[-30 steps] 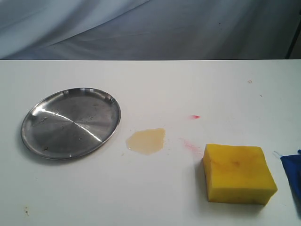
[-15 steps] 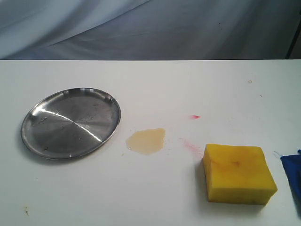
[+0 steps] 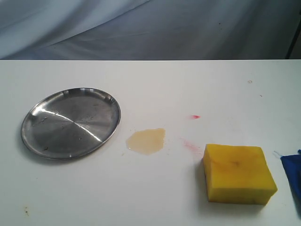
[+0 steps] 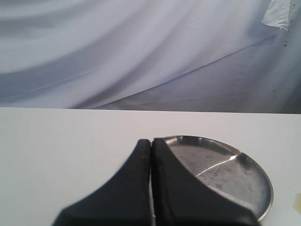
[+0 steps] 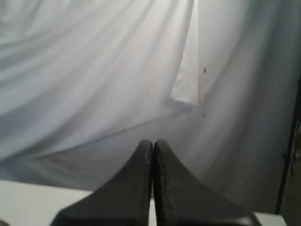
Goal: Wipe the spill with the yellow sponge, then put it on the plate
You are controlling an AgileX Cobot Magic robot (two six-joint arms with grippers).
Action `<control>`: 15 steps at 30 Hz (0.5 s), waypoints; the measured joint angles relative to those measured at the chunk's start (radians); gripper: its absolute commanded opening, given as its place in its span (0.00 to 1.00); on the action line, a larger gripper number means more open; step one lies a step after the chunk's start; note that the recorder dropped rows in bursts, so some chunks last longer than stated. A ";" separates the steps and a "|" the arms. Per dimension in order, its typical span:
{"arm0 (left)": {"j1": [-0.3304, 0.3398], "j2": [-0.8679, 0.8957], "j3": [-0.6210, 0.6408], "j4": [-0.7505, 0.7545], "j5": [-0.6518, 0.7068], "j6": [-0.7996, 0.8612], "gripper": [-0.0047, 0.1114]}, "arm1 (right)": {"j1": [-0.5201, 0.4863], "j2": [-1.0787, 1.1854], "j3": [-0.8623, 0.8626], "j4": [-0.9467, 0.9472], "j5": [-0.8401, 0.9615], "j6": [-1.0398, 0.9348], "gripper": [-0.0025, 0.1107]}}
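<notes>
The yellow sponge (image 3: 239,173) lies flat on the white table at the front right, a small dark mark on its top. The spill (image 3: 146,141), a pale tan puddle, sits left of it near the table's middle. The steel plate (image 3: 70,122) rests at the left and holds nothing. No gripper appears in the exterior view. My left gripper (image 4: 151,141) is shut with nothing in it, its tips in front of the plate (image 4: 235,174). My right gripper (image 5: 153,142) is shut on nothing and faces the grey curtain.
A blue cloth (image 3: 292,172) pokes in at the right edge beside the sponge. Faint red smears (image 3: 190,144) and a red speck (image 3: 195,117) mark the table between spill and sponge. A grey curtain (image 3: 150,28) hangs behind the table.
</notes>
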 measured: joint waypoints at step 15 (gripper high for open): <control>0.000 0.000 0.000 0.000 0.000 0.000 0.05 | 0.190 0.467 -0.134 -0.005 0.331 0.000 0.02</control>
